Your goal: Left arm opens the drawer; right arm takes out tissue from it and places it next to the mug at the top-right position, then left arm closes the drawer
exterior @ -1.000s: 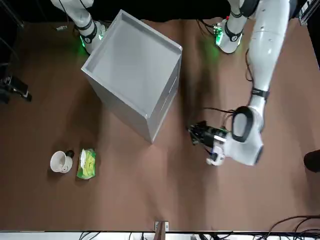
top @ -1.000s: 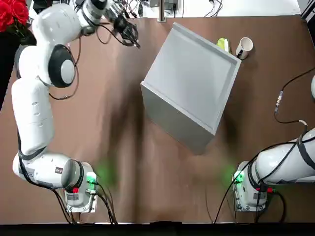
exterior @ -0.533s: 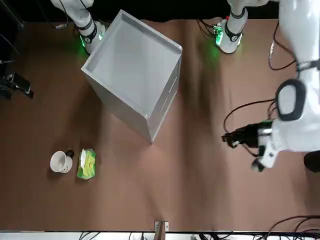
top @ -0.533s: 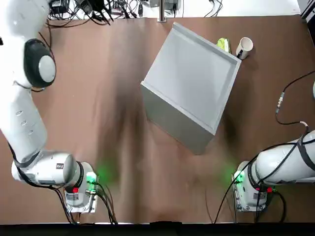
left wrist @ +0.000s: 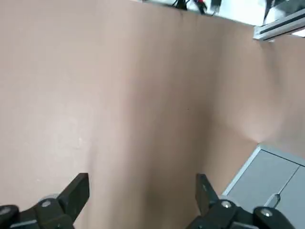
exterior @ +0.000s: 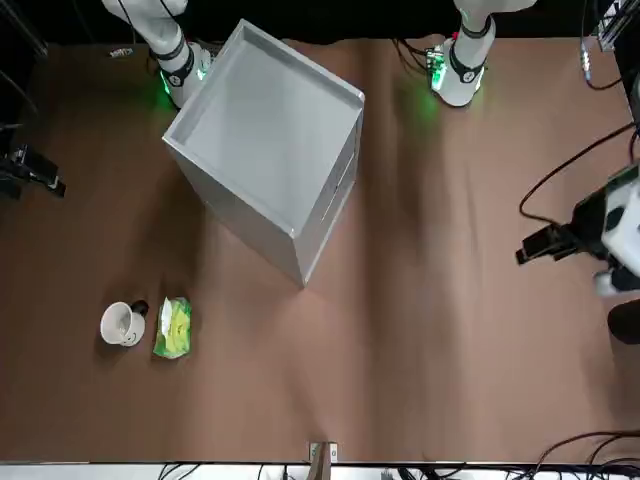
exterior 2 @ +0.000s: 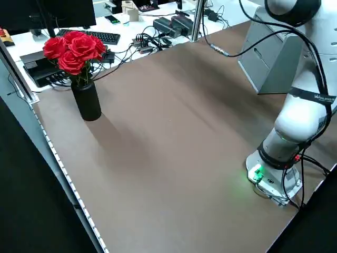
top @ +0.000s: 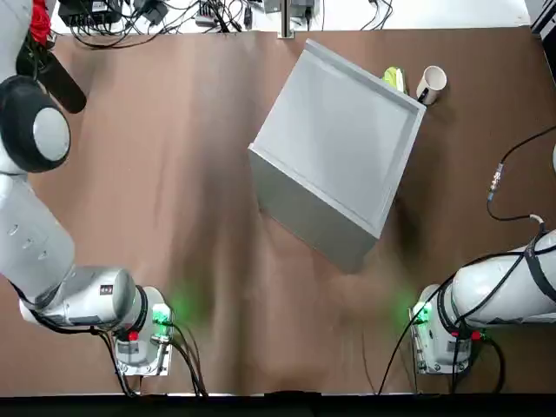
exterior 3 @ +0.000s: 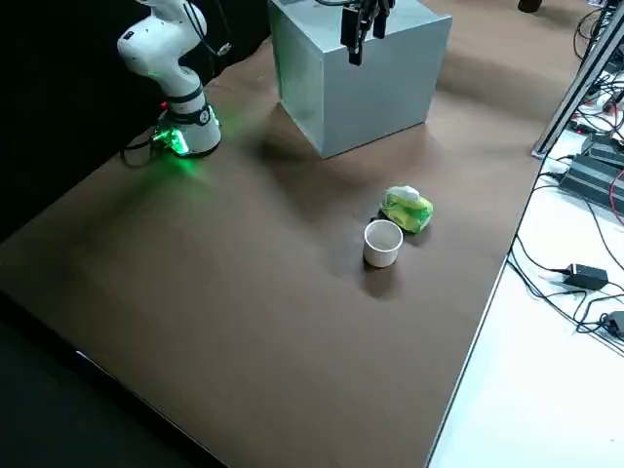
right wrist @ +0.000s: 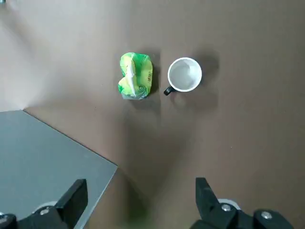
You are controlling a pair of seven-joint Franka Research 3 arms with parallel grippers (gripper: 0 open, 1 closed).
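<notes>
The brown desk (top: 200, 174) carries a large grey cabinet (top: 339, 148) set at an angle near its middle, with the drawer (exterior: 335, 195) pushed flush into the cabinet's side face.

The left arm (top: 35, 208) rises from its green-lit base and swings out over the desk's left edge. Its tool (left wrist: 143, 205) hangs above bare desk well away from the cabinet, fingers (left wrist: 76, 191) spread wide and released, nothing between them.

The right arm (top: 504, 287) bends away from its base off the right edge in the top view. Its tool (right wrist: 141, 202) hovers high over the desk to the right of the cabinet, jaws parted and empty, looking down on the mug and packet.

A black vase of red roses (exterior 2: 79, 68) stands at the desk's far left corner.

The white mug (top: 431, 82) stands upright at the top-right of the desk, beyond the cabinet. The tissue (top: 393, 79), in its yellow-green wrapper, lies on the desk just beside the mug, between it and the cabinet.
</notes>
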